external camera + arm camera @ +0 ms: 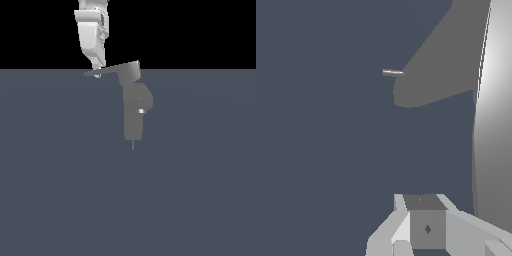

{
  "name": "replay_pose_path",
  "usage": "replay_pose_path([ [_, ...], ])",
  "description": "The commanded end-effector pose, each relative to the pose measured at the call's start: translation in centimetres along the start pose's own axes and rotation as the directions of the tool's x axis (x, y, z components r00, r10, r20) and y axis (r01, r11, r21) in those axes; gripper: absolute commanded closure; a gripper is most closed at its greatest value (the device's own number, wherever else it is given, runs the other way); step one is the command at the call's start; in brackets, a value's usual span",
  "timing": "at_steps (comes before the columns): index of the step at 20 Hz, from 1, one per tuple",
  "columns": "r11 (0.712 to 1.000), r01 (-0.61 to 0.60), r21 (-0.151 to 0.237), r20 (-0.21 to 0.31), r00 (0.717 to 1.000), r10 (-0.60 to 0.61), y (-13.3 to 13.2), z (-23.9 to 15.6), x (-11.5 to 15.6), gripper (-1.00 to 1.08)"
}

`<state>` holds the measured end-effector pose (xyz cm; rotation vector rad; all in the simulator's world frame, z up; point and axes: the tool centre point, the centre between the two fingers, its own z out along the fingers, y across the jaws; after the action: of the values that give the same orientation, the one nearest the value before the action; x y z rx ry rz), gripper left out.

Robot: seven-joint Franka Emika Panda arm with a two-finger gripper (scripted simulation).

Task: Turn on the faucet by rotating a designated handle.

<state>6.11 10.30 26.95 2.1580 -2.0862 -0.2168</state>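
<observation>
The faucet [134, 112] is a matte grey upright column with a rounded bulge and a tiny white spot, standing mid-scene in the exterior view. The handle [112, 70] is a thin flat lever running from the blocky cap on top toward the exterior view's left. My gripper [97, 70] hangs from above right at the lever's thin end; its fingers look shut and hold nothing. I cannot tell whether it touches the lever. In the wrist view the fingers [426, 225] show at the edge, the lever [493, 100] is a bright strip beside them, and the faucet body [441, 65] lies beyond.
A flat blue-grey floor [60, 190] spreads around the faucet. A thin pin [132, 145] sticks out under the column and shows as a small silver sliver in the wrist view [392, 72].
</observation>
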Motion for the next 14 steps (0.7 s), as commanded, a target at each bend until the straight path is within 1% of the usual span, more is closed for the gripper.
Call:
replay_pose_path([
  [1, 1.0, -0.02, -0.001, -0.004, 1.0, 0.02, -0.3, 0.4, -0.1, 1.08],
  [9, 1.0, -0.029, -0.002, -0.006, 1.0, 0.029, -0.5, 0.6, -0.2, 1.08],
  [14, 1.0, -0.029, -0.002, -0.006, 1.0, 0.029, 0.8, 0.6, -0.3, 1.08],
])
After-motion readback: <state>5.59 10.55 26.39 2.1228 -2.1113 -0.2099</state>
